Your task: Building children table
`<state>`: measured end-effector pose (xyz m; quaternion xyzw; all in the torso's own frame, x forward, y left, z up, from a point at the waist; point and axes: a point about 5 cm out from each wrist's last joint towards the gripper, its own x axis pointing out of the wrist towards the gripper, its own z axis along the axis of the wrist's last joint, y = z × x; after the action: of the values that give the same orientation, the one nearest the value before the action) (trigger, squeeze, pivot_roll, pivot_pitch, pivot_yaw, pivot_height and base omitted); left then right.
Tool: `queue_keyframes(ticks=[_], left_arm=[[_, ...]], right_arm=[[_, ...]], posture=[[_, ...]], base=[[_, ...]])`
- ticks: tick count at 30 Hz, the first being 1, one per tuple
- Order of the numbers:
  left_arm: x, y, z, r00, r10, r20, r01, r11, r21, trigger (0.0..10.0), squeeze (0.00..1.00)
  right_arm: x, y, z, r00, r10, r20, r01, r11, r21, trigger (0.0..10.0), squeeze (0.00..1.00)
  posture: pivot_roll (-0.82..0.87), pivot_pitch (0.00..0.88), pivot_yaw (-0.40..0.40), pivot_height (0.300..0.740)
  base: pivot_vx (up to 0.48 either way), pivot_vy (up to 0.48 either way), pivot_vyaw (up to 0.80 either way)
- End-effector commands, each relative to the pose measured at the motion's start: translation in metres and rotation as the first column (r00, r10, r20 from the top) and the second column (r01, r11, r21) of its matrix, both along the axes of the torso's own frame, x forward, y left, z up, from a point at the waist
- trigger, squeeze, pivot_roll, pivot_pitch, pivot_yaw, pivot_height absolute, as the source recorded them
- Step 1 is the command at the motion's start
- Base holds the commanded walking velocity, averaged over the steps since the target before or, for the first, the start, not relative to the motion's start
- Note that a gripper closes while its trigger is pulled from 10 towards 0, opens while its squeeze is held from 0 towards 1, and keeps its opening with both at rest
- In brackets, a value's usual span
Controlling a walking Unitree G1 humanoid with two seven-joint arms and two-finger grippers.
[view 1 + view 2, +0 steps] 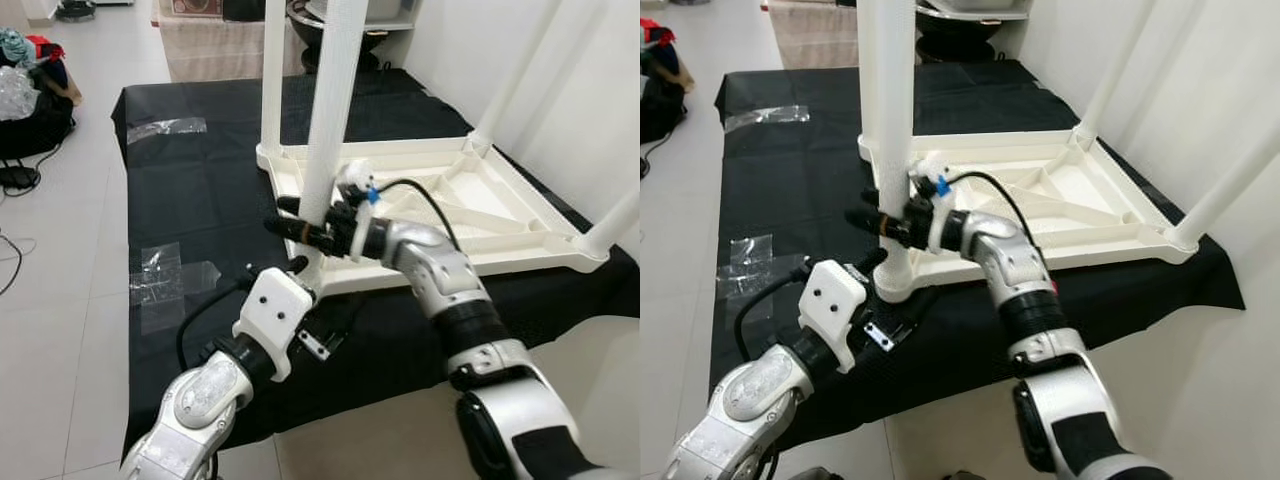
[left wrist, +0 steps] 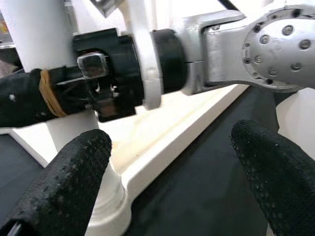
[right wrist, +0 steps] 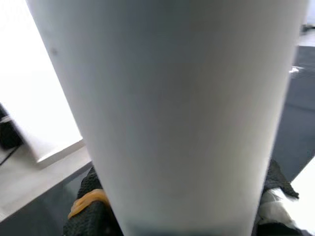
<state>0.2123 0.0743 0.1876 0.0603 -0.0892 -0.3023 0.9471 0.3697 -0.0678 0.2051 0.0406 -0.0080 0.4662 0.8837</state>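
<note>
Right gripper [image 1: 300,228]: I have its fingers clamped round the near table leg [image 1: 330,110], low on the shaft, just above the socket.
Left gripper [image 2: 172,172]: I have it spread wide and empty, hovering just under the right gripper, its fingers [image 2: 64,187] either side of the leg's base collar, not touching as far as I can tell.
Table top [image 1: 480,215]: upside down on the black cloth [image 1: 190,190], just beyond both grippers; three more legs stand at the other corners.
Handling: I judge the leg a light, stiff, hollow plastic tube; smooth, so it may slip when I twist.
Where to hold: low on the shaft, near the socket, where wobble is least; upper end would lever.
</note>
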Motion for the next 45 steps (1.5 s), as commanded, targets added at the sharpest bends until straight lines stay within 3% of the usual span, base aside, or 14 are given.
queue_keyframes(ticks=[1, 4, 7, 11, 13, 14, 16, 19, 20, 25, 26, 30, 32, 45], left_arm=[[0.000, -0.001, -0.001, 1.000, -0.004, -0.005, 0.004, 1.000, 0.003, 10.0, 0.00], [0.000, -0.001, -0.001, 1.000, -0.005, -0.004, 0.005, 1.000, 0.003, 10.0, 0.00], [0.001, -0.001, -0.001, 1.000, 0.001, -0.002, -0.001, 1.000, 0.000, 10.0, 0.00], [0.002, -0.001, 0.000, 1.000, 0.007, -0.001, -0.007, 1.000, -0.003, 10.0, 0.00], [0.002, -0.001, 0.000, 1.000, 0.007, -0.001, -0.007, 1.000, -0.003, 10.0, 0.00], [0.001, -0.001, -0.001, 1.000, 0.010, -0.002, -0.010, 1.000, -0.004, 10.0, 0.00], [0.000, -0.001, -0.001, 1.000, 0.003, -0.005, -0.003, 1.000, -0.002, 10.0, 0.00], [0.000, -0.001, -0.001, 1.000, 0.003, -0.005, -0.003, 1.000, -0.002, 10.0, 0.00], [0.000, -0.002, -0.002, 1.000, -0.002, -0.005, 0.002, 1.000, -0.001, 10.0, 0.00], [0.001, -0.003, -0.001, 1.000, -0.005, -0.003, 0.005, 1.000, 0.000, 10.0, 0.00], [0.002, -0.003, -0.001, 1.000, -0.006, 0.000, 0.006, 1.000, 0.001, 10.0, 0.00], [0.002, -0.003, -0.001, 1.000, -0.006, 0.000, 0.006, 1.000, 0.001, 10.0, 0.00], [0.003, -0.003, 0.000, 1.000, -0.008, 0.005, 0.008, 1.000, -0.001, 10.0, 0.00], [-0.002, -0.006, 0.000, 1.000, -0.021, -0.005, 0.020, 1.000, -0.009, 10.0, 0.00]], right_arm=[[0.014, -0.023, 0.008, 0.961, -0.275, -0.011, 0.275, 0.959, 0.070, 0.0, 0.00], [0.020, -0.038, 0.005, 0.864, -0.501, -0.052, 0.503, 0.862, 0.064, 0.0, 0.00], [0.005, -0.081, -0.002, 0.430, -0.898, -0.095, 0.903, 0.429, 0.039, 0.0, 0.00], [-0.002, -0.079, -0.001, 0.378, -0.920, -0.105, 0.926, 0.375, 0.047, 0.0, 0.00], [-0.002, -0.079, -0.001, 0.378, -0.920, -0.105, 0.926, 0.375, 0.047, 0.0, 0.00], [-0.006, -0.068, 0.001, 0.393, -0.912, -0.114, 0.919, 0.388, 0.063, 10.0, 0.00], [-0.007, -0.050, 0.004, 0.478, -0.871, -0.115, 0.878, 0.469, 0.096, 10.0, 0.00], [-0.007, -0.050, 0.004, 0.478, -0.871, -0.115, 0.878, 0.469, 0.096, 10.0, 0.00], [-0.005, -0.035, 0.009, 0.563, -0.821, -0.092, 0.823, 0.548, 0.151, 10.0, 1.00], [-0.002, -0.027, 0.016, 0.651, -0.757, -0.054, 0.750, 0.631, 0.197, 10.0, 1.00], [0.009, -0.027, 0.017, 0.767, -0.639, -0.059, 0.636, 0.747, 0.192, 10.0, 0.00], [0.009, -0.027, 0.017, 0.767, -0.639, -0.059, 0.636, 0.747, 0.192, 10.0, 0.00], [0.007, -0.037, 0.014, 0.974, -0.212, -0.080, 0.224, 0.953, 0.205, 10.0, 0.00], [-0.020, -0.012, 0.018, 0.946, 0.324, -0.017, -0.316, 0.931, 0.184, 10.0, 0.00]], posture=[[0.08, 0.071, -0.103, 0.740], [0.07, 0.072, -0.106, 0.740], [0.07, 0.073, -0.104, 0.740], [0.07, 0.076, -0.106, 0.740], [0.07, 0.076, -0.106, 0.740], [0.08, 0.074, -0.107, 0.740], [0.07, 0.072, -0.107, 0.740], [0.07, 0.072, -0.107, 0.740], [0.06, 0.068, -0.104, 0.740], [0.07, 0.068, -0.104, 0.740], [0.06, 0.068, -0.107, 0.740], [0.06, 0.068, -0.107, 0.740], [0.07, 0.073, -0.105, 0.740], [0.08, 0.077, -0.109, 0.740]], base=[[0.000, 0.000, 0.00], [0.000, 0.000, 0.00], [0.000, 0.000, 0.00], [0.000, 0.000, 0.00], [0.000, 0.000, 0.00], [0.000, 0.000, 0.00], [0.000, 0.000, 0.00], [0.000, 0.000, 0.00], [0.000, 0.000, 0.00], [0.000, 0.000, 0.00], [0.000, 0.000, 0.00], [0.000, 0.000, 0.00], [0.000, 0.000, 0.00], [0.000, 0.000, 0.00]])
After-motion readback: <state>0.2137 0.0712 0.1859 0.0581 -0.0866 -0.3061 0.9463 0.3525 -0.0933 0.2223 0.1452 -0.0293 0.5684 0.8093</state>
